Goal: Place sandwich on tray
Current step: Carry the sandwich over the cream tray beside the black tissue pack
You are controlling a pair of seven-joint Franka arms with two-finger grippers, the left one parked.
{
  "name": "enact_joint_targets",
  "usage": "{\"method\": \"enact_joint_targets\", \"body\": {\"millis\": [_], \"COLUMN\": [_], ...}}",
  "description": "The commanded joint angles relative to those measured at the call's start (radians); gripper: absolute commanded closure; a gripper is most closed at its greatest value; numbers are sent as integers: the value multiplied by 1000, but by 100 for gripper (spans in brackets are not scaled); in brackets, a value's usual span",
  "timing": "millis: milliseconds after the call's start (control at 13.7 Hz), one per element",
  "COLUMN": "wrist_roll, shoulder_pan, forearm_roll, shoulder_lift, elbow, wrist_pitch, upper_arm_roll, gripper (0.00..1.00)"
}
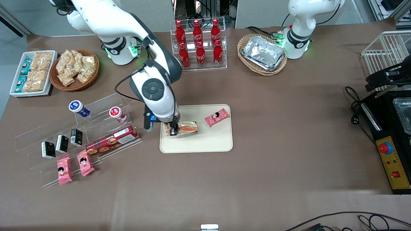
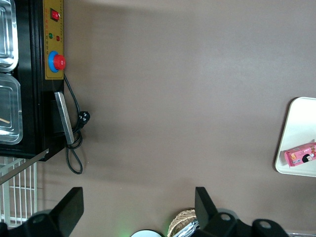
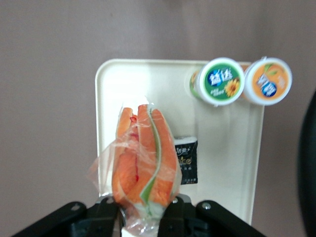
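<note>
Gripper point(image 1: 173, 131) clamped on wrapped sandwich point(image 1: 188, 127), over tray point(image 1: 208, 144). Pink packet point(image 1: 217, 117) on tray at two o'clock from sandwich.

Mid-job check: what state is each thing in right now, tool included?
tool: shut on the sandwich, over the tray
sandwich: wrapped, gripped at one end, over the tray; contact with it unclear
tray: flat on the table
pink snack packet: lying on the tray, apart from the sandwich
cola bottles: upright, capped, in their rack
</note>
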Motion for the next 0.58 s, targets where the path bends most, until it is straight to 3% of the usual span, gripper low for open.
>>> {"method": "enact_joint_targets", "body": {"millis": [0,510], "wrist_roll": [66,90], "shoulder_pan": [16,27], "forearm_roll": [13,8], "shoulder_lift": [70,187], "elbow": [37,86], "wrist_pitch": [76,192], "upper_arm_roll": [-8,-11], "gripper": [72,72]}}
